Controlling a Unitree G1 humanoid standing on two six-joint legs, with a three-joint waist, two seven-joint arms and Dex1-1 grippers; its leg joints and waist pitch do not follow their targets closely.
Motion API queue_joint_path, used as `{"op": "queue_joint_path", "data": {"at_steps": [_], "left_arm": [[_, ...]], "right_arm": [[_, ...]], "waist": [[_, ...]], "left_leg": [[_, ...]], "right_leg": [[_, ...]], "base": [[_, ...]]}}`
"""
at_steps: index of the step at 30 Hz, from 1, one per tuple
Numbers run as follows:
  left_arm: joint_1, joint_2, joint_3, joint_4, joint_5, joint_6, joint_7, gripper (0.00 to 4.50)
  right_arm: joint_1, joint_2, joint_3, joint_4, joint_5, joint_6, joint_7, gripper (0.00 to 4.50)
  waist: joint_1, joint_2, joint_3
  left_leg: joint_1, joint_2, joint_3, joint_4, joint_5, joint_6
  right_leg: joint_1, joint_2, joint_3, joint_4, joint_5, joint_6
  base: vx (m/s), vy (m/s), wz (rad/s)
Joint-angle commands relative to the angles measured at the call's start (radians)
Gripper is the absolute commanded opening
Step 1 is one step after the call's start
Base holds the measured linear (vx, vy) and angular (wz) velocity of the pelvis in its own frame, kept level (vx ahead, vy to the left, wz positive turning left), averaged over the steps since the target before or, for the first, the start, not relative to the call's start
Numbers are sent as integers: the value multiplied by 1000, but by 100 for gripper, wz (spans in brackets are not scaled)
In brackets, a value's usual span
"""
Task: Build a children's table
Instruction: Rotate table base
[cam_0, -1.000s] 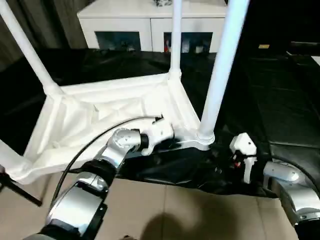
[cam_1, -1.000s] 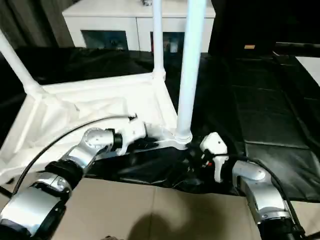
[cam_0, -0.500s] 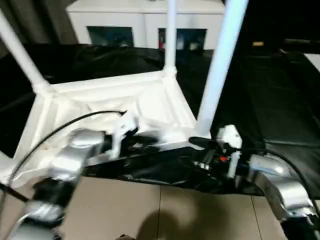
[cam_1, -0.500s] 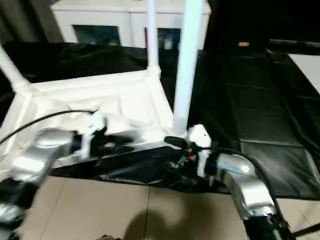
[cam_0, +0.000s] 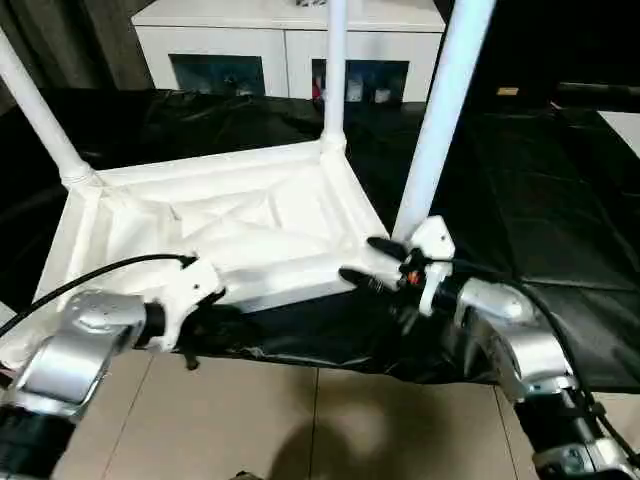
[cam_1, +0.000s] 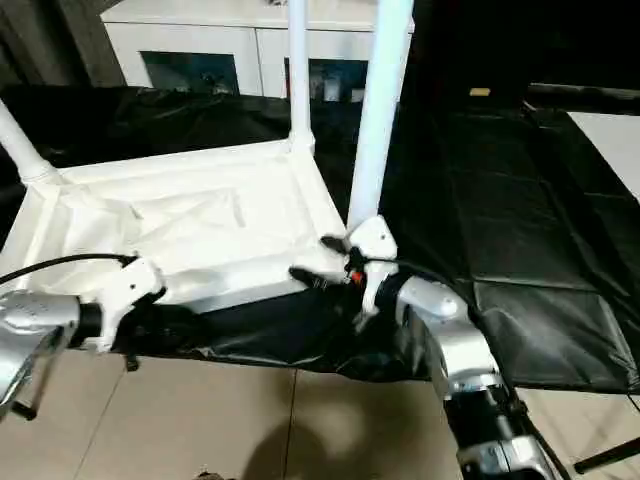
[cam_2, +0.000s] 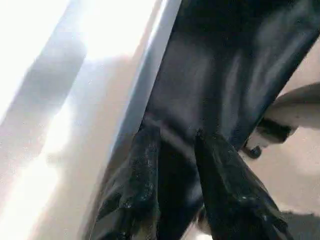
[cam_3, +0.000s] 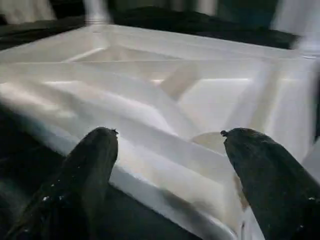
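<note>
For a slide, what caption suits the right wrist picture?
Open right claw reaching around the near edge of the upturned white table top.

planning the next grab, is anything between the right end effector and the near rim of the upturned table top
Nothing visible. The right end effector is open, its fingers straddling the table top's near rim beside the corner leg.

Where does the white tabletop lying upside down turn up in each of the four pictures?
Left eye view: tabletop, centre-left, on the black-covered table.
Right eye view: centre-left again, slightly further left.
Left wrist view: its pale edge runs along one side of the picture, beside the black cover.
Right wrist view: its ribbed underside lies beyond the right tool, open.
Shared landmark: the tabletop's near long edge.
</note>
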Motion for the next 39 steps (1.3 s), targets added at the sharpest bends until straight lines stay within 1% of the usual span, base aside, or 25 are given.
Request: {"op": "queue_joint_path", "data": {"at_steps": [1,2,3,5,6,7,10,13,14,16,17,19,20,21,23,25,29,31,32,33,34,35,36,37,39], "left_arm": [[5,9,-6,-22,15,14,19,134],[12,8,-9,-36,22,27,35,134],[15,6,-10,-40,25,30,43,134],[6,-22,-9,-11,50,-19,96,134],[6,-22,-9,-11,50,-19,96,134],[-7,-42,-8,5,49,-47,120,134],[-30,-77,-13,15,46,-88,152,134],[-46,-101,-26,17,54,-117,174,134],[-56,-121,-34,22,58,-127,190,134],[-69,-146,-50,36,70,-155,209,134],[-73,-162,-57,41,71,-167,216,134],[-77,-181,-67,45,71,-182,227,134],[-78,-190,-71,47,71,-189,232,134],[-78,-191,-71,47,71,-190,233,134],[-78,-221,-80,58,66,-225,251,134],[-73,-241,-74,61,53,-236,261,134],[-23,-251,-18,-11,-47,-219,205,134],[6,-226,-1,-39,-74,-201,177,134],[33,-197,12,-61,-92,-184,152,134],[53,-175,22,-75,-102,-172,135,134],[71,-155,36,-89,-120,-151,116,134],[74,-152,39,-92,-123,-147,113,134],[87,-139,52,-102,-137,-131,101,134],[100,-126,63,-111,-152,-118,93,134],[121,-99,64,-131,-170,-85,66,134]], "right_arm": [[-27,-13,-69,33,-22,-22,-72,382],[-47,-12,-85,72,-33,-41,-107,382],[-56,-13,-92,89,-37,-49,-118,382],[-110,-35,-143,192,-49,-78,-204,382],[-110,-35,-143,192,-49,-78,-204,382],[-138,-55,-166,246,-48,-90,-245,382],[-181,-90,-188,336,-56,-122,-298,382],[-214,-110,-205,403,-66,-150,-320,382],[-243,-128,-210,464,-76,-179,-332,382],[-277,-154,-210,537,-92,-211,-340,382],[-294,-169,-206,572,-103,-227,-348,382],[-313,-183,-202,613,-111,-243,-356,382],[-323,-188,-201,631,-111,-249,-359,382],[-325,-189,-200,635,-112,-251,-361,382],[-362,-195,-208,692,-118,-271,-389,382],[-385,-189,-218,724,-119,-288,-390,382],[-384,-152,-208,710,-109,-315,-303,382],[-372,-140,-203,692,-96,-320,-256,382],[-356,-128,-193,664,-76,-319,-189,382],[-342,-119,-183,639,-59,-316,-128,382],[-318,-113,-164,595,-46,-314,-69,382],[-313,-112,-159,586,-44,-313,-55,382],[-291,-109,-140,550,-33,-306,1,382],[-269,-106,-122,515,-28,-304,51,382],[-250,-102,-100,492,-27,-302,101,382]], "waist": [[-3,-1,-64],[3,-1,-66],[0,-1,-66],[-1,-4,-68],[2,-4,-68],[3,-4,-69],[12,-4,-71],[19,-8,-72],[19,-10,-72],[18,-12,-71],[15,-16,-71],[13,-16,-73],[7,-22,-73],[5,-21,-74],[-7,-24,-75],[-10,-27,-78],[-14,-28,-81],[-17,-25,-79],[-16,-24,-79],[-16,-22,-77],[-18,-19,-74],[-15,-17,-76],[-15,-19,-74],[-7,-14,-73],[-3,-12,-71]], "left_leg": [[31,6,-1,-77,-261,-4],[35,6,2,-74,-262,-3],[32,7,0,-74,-254,-3],[27,3,-1,-72,-230,2],[30,3,2,-70,-236,3],[30,3,2,-68,-235,5],[29,2,3,-65,-231,6],[29,1,4,-62,-220,6],[25,0,4,-61,-214,8],[22,-2,4,-58,-221,9],[16,-3,3,-58,-227,11],[17,-3,3,-55,-229,16],[9,-6,2,-55,-217,22],[8,-6,2,-54,-211,26],[6,-5,2,-50,-202,41],[3,-6,3,-46,-179,55],[-1,-1,4,-39,-152,98],[2,2,4,-40,-164,108],[6,3,4,-41,-174,110],[5,6,3,-43,-186,115],[5,7,2,-46,-192,113],[11,9,4,-45,-197,108],[11,8,4,-47,-201,107],[17,11,5,-49,-223,92],[17,13,4,-52,-238,82]], "right_leg": [[27,-4,18,-62,-210,-207],[24,-3,19,-62,-201,-208],[26,-3,19,-59,-188,-211],[31,-2,16,-56,-163,-217],[30,-2,17,-58,-167,-220],[30,-3,18,-57,-163,-221],[33,-3,17,-56,-162,-218],[34,-1,16,-55,-154,-217],[36,-1,16,-54,-149,-214],[38,-1,14,-55,-164,-215],[41,-2,13,-56,-180,-210],[41,-4,12,-57,-191,-208],[46,-3,11,-54,-184,-207],[47,-4,11,-53,-179,-208],[46,-4,9,-52,-167,-221],[46,-2,9,-47,-138,-234],[46,-4,7,-37,-82,-267],[41,-2,5,-40,-95,-273],[40,0,5,-40,-100,-273],[40,0,4,-38,-103,-269],[38,2,4,-41,-114,-265],[36,4,4,-40,-110,-267],[36,5,4,-41,-114,-267],[33,5,5,-42,-131,-269],[31,4,5,-44,-146,-267]], "base": [[0,0,0],[0,0,0],[0,0,0],[0,0,0],[0,0,0],[0,0,0],[0,0,0],[0,0,0],[0,0,0],[0,0,0],[0,0,0],[0,0,0],[0,0,0],[0,0,0],[0,0,0],[0,0,0],[0,0,0],[0,0,0],[0,0,0],[0,0,0],[0,0,0],[0,0,0],[0,0,0],[0,0,0],[0,0,0]]}}
